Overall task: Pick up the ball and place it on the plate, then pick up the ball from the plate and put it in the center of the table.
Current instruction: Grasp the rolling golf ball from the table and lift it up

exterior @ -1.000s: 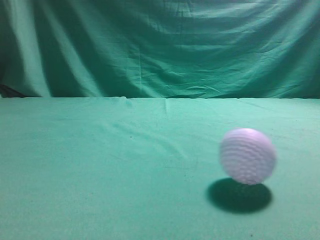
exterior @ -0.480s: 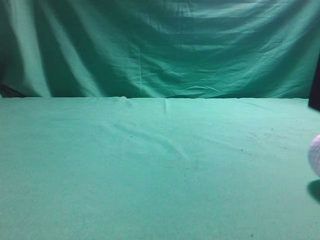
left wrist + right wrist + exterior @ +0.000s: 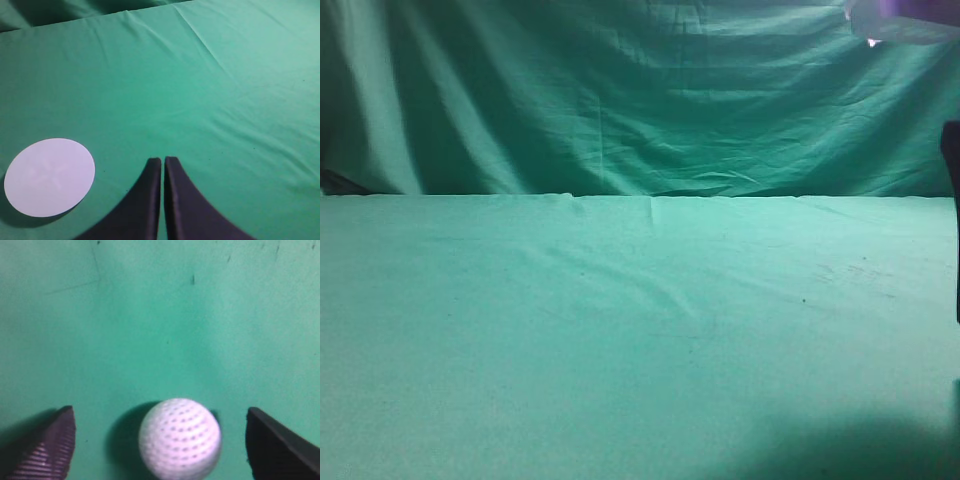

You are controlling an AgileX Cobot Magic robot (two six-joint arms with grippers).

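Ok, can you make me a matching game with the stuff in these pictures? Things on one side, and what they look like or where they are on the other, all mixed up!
Things:
1. ball
2. plate
3. left gripper
4. right gripper

Descriptions:
A. flat white circle lying on the green table
B. black fingers pressed together, holding nothing
C. white and dimpled, sitting on the cloth between two fingers
D. fingers spread wide apart, one on each side of the ball

Pairs: 1-C, 2-A, 3-B, 4-D
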